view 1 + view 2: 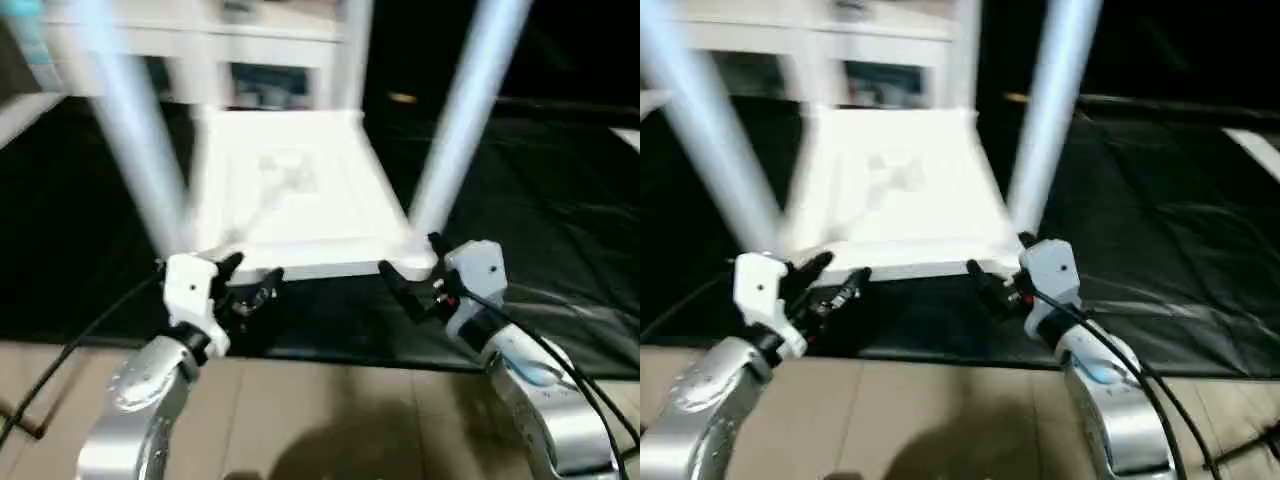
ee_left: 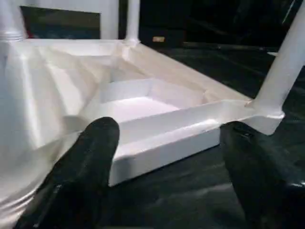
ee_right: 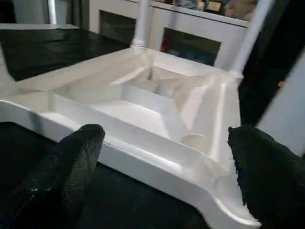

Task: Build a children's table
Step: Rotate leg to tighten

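Table point(image 1: 290, 200) lies upside down, seemingly fully legged; both tools, left point(image 1: 245, 285) and right point(image 1: 412, 285), gape at six o'clock, so flipping comes next.

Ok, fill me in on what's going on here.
A humanoid robot is assembling a white children's table, which lies upside down on a black mat with its legs standing up from the corner sockets. Both arms reach toward the tabletop's near edge: the left gripper at the near left corner and the right gripper at the near right corner. Both have their fingers spread, holding nothing. A white cabinet stands behind.
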